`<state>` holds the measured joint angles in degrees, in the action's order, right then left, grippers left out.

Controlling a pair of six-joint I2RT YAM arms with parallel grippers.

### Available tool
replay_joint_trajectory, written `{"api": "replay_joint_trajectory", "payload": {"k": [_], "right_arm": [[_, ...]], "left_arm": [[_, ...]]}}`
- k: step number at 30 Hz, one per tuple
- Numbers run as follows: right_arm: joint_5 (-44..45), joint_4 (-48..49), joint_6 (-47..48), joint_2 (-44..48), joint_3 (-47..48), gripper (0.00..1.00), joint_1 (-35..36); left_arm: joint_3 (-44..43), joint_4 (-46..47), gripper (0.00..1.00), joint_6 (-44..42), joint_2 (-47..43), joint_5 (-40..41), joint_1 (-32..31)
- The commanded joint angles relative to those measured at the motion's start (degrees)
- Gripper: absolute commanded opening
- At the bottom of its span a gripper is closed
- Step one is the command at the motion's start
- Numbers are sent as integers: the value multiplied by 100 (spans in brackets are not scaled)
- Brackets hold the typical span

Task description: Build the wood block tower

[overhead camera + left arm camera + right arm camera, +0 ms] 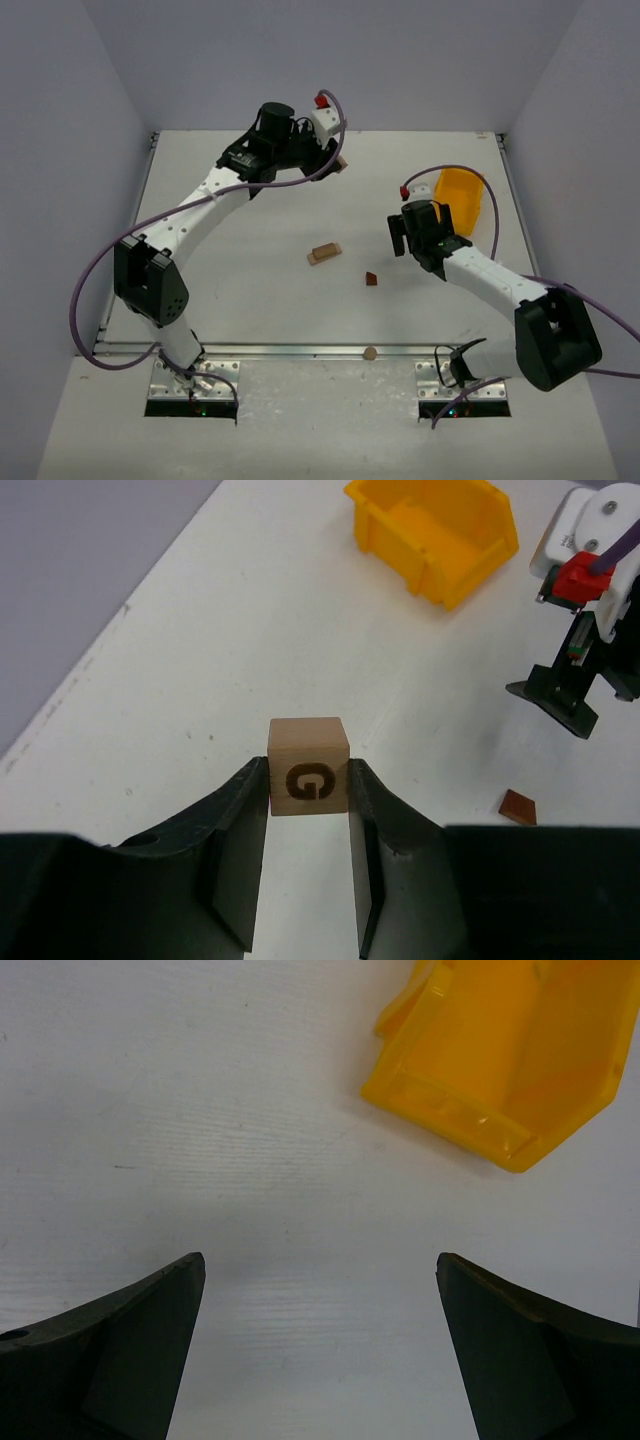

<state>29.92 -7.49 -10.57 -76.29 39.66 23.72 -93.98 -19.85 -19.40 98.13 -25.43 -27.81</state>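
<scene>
My left gripper [308, 780] is shut on a pale wooden cube [308, 766] marked with a burnt letter G, near the table's far edge; the cube just shows at the fingertips in the top view [341, 162]. A flat tan plank with a small pale block on it [324, 253] lies at mid-table. A dark reddish-brown wedge [371, 279] lies alone to its right, also in the left wrist view [517, 807]. My right gripper [399, 236] is open and empty over bare table [320, 1270], right of the plank.
A yellow plastic bin [460, 200] lies at the right, just behind my right gripper; it shows in the right wrist view [500, 1050] and the left wrist view [435, 530]. A small round wooden disc [369, 352] sits at the table's front edge.
</scene>
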Motion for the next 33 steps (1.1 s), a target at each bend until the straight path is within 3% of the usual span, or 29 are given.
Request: {"api": "replay_joint_trajectory", "payload": {"k": [1,4,11,20,33], "right_arm": [[123,-77,-174,2,208,99,-43],[179,-321,-151,-201,402,99,-43],[1107,-1452,-604,-670,806,99,-43],[1501,-1772,-1006,-615,560,99,-50],[1567,-1773,-1008,-555,527,99,-50]], "left_arm": [[-532,-1199,6,-1323,423,-726,-40],[-590,-1714,3,-1882,644,-666,-49],[-375,-2125,0,-1654,805,-519,-74],[771,-1634,0,-1194,700,-13,-395],[1256,-1131,0,-721,776,986,-778]]}}
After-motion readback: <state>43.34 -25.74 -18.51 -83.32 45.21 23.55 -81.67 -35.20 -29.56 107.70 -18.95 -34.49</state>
